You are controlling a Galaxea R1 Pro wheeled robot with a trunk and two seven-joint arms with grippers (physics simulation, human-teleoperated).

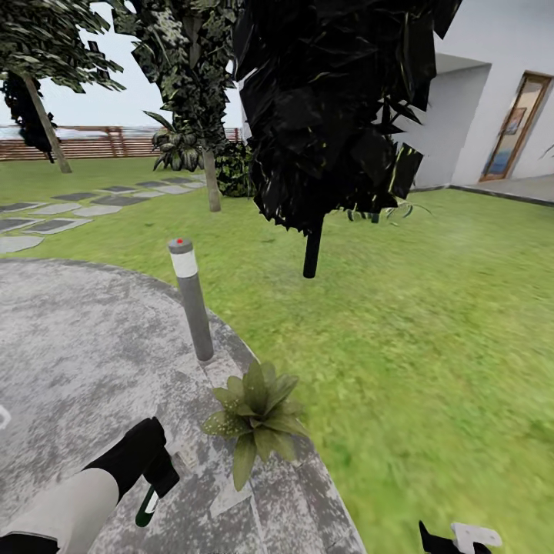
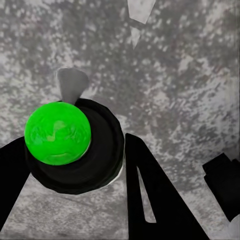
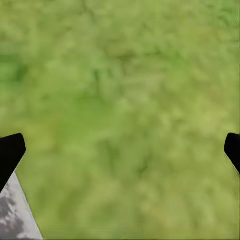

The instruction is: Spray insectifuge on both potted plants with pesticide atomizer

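My left gripper is shut on the pesticide atomizer, a slim dark green bottle with a white label that hangs tilted over the paved patio. In the left wrist view the bottle's bright green end sits between the black fingers. One potted plant, a low rosette of pointed green leaves, stands at the patio's edge just right of that gripper. The second potted plant is out of view. My right gripper is open over the lawn, with nothing between its fingers.
A grey bollard lamp stands on the patio rim behind the plant. A dark-leaved tree and other trees rise from the lawn. Stepping stones lead to a wooden fence. A white house is at right.
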